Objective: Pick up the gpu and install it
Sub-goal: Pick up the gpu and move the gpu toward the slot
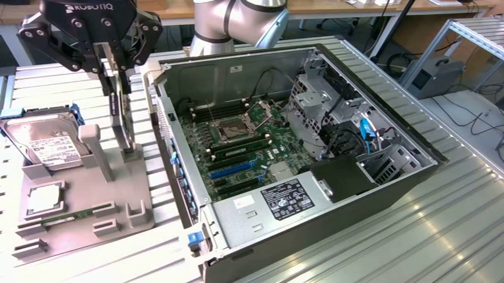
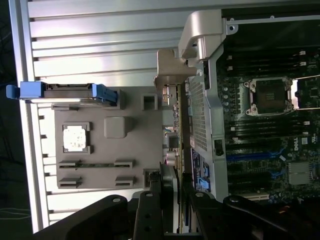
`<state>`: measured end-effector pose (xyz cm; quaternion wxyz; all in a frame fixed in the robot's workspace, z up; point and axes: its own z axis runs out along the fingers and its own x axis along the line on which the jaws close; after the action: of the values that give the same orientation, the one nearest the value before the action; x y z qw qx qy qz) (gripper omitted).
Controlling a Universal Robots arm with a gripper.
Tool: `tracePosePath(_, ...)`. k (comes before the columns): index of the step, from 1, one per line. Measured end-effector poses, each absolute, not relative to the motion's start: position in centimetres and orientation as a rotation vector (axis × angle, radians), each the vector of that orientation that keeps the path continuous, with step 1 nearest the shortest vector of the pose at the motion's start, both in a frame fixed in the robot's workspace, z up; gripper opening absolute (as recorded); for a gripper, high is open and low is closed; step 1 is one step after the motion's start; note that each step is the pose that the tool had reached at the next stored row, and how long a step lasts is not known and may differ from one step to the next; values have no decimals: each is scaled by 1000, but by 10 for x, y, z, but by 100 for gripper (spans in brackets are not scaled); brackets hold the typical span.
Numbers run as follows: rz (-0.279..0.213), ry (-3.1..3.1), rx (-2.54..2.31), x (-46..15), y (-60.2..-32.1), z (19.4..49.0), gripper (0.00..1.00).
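- My pincer [image 1: 117, 69] is clenched on the upper edge of the gpu [image 1: 118, 115].
- The gpu stands upright on edge in the grey holder [image 1: 118, 194], just beside the open computer case [image 1: 354, 224].
- Farther along the holder sits a hard drive [image 1: 43, 144].

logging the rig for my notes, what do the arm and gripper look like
The arm is silvery-grey, made of rounded tubular segments. The gripper is black, built of angular hinged links with silver bolts, and carries white ROBOTIQ lettering across its body.

Bright o/h light, glare on slats [image 2: 95, 62]
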<state>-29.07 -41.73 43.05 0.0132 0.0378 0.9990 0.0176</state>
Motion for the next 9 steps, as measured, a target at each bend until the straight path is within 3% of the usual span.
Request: tracePosePath(9, 54, 3112, 118, -288, -417, 431, 27)
